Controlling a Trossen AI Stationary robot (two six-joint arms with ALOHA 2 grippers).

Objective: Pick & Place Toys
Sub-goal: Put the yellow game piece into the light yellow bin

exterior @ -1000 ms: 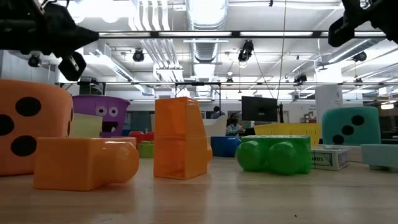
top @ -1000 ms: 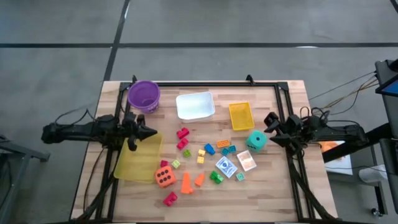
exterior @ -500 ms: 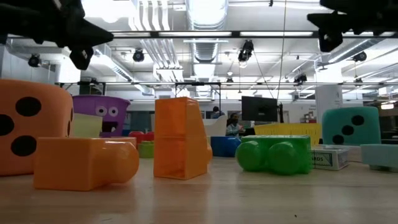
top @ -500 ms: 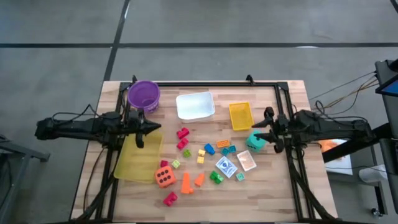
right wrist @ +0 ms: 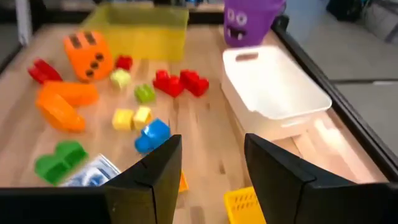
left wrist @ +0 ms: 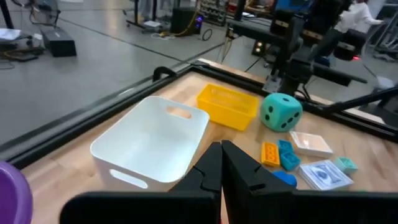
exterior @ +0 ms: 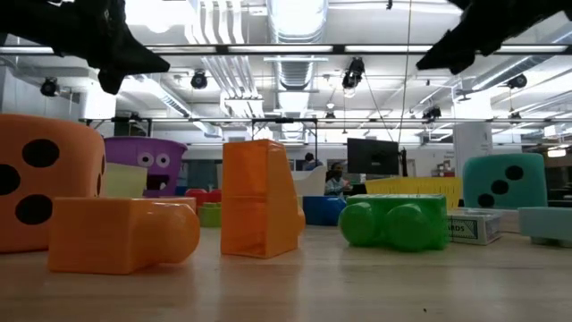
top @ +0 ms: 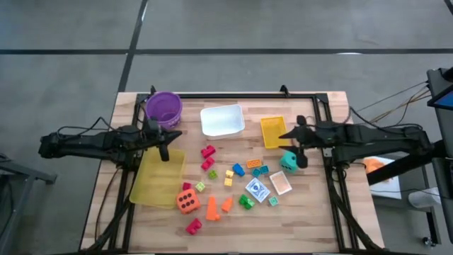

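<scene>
Over the wooden table [top: 311, 219] your two arms are hanging in from opposite sides, and neither is carrying anything. Your left gripper [top: 168, 144] is hovering above the far edge of the large translucent yellow tray [top: 157, 178], just below the purple bowl [top: 163, 108], with its fingers [left wrist: 214, 168] pressed together and nothing between them. Your right gripper [top: 298, 147] is sitting above the gap between the small yellow tray [top: 274, 132] and the teal foam die [top: 289, 161]; its two fingers [right wrist: 158, 168] are standing apart with only empty air between them, well above the tabletop. You are looking at toys spread across the middle of the table: a pair of red blocks [top: 207, 156] just below the white tray [top: 222, 120], small yellow blocks [top: 228, 176] and a blue block [top: 238, 170] near the centre, an orange flat block [top: 253, 163] and small teal pieces beside it. Nearer the front, the orange foam die [top: 187, 201] is resting at the corner of the large yellow tray, with orange blocks [top: 212, 207] and a green block [top: 245, 201] to its right and a red block [top: 193, 226] at the front edge. Two small cards [top: 257, 189] are lying flat just below the teal die. From table height, the orange die [exterior: 40, 183] and an orange block [exterior: 121, 233] are filling the foreground, and the teal die [exterior: 505, 183] is standing upright far across.
</scene>
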